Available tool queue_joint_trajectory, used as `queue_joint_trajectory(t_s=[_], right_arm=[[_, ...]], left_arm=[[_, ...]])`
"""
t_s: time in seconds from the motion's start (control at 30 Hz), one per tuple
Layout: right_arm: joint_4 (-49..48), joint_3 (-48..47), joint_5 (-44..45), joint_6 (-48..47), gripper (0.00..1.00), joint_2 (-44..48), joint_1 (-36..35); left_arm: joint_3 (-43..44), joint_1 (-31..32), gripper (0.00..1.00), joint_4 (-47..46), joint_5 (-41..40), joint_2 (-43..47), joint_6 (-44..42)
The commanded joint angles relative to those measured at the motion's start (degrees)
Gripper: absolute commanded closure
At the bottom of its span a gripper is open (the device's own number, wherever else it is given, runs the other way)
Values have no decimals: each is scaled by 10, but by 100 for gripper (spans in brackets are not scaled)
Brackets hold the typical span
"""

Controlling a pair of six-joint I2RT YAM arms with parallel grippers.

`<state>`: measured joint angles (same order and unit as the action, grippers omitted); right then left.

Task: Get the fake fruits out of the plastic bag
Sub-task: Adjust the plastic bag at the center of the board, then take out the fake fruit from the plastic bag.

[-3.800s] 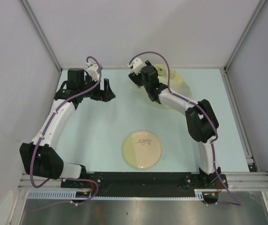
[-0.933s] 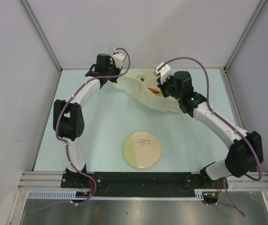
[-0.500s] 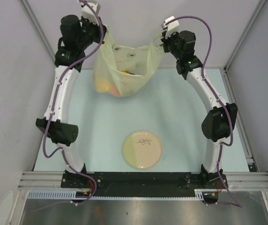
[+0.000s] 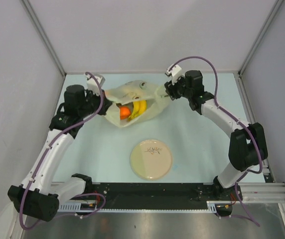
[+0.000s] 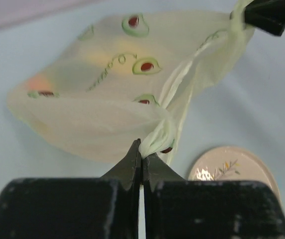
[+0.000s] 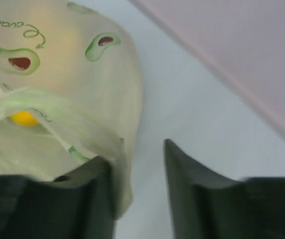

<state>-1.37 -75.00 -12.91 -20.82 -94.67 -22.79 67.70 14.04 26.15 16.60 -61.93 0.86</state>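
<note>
We pinch the handle of the thin, cream, avocado-print plastic bag (image 5: 97, 94) in our left gripper (image 5: 142, 152), probably to keep its mouth open | right gripper (image 6: 138, 152) spread, bag edge just beside it | glossy orange and yellow toy fruits (image 4: 132, 110) inside the bag, between both grippers.

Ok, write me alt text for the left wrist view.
The left gripper is shut on a twisted handle of a translucent plastic bag printed with avocados, which stretches away over a pale blue table. A beige plate shows at lower right.
</note>
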Motion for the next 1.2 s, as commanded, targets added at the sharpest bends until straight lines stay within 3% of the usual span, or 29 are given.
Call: queue_joint_trajectory(t_s=[0.0,0.03,0.07,0.2,0.33,0.4,0.43,0.53,0.7,0.87,1.03,1.1,1.17], right_arm=[[48,13,-15,-11,29,63,-6],[58,13,-19,-5,13,94,-8],[62,12,-27,-1,9,111,-13],[73,12,-28,10,8,199,-58],[88,12,-17,46,23,219,-111],[103,13,-26,60,32,194,-135],[103,13,-30,67,41,182,-139],[81,28,-48,89,52,143,-154],[52,28,-57,88,59,66,-189],[34,13,1,115,62,6,-231],[20,10,159,205,47,-40,-228],[20,2,183,234,38,-50,-214],[27,-7,194,263,36,-70,-193]], left_arm=[[-73,3,100,-6,-3,35,37],[-74,3,100,-7,-3,37,38],[-74,4,100,-8,-2,37,37],[-61,3,100,-12,-8,34,36],[-43,3,100,-15,-6,31,35],[-36,4,100,-19,-4,28,37],[-35,3,100,-18,-3,27,38],[-26,3,100,-13,2,28,41],[-20,3,100,-20,13,33,59],[-12,2,100,-25,22,35,65],[-13,2,100,-28,28,37,63],[-14,2,100,-27,35,37,66],[-15,2,100,-29,40,39,67]])
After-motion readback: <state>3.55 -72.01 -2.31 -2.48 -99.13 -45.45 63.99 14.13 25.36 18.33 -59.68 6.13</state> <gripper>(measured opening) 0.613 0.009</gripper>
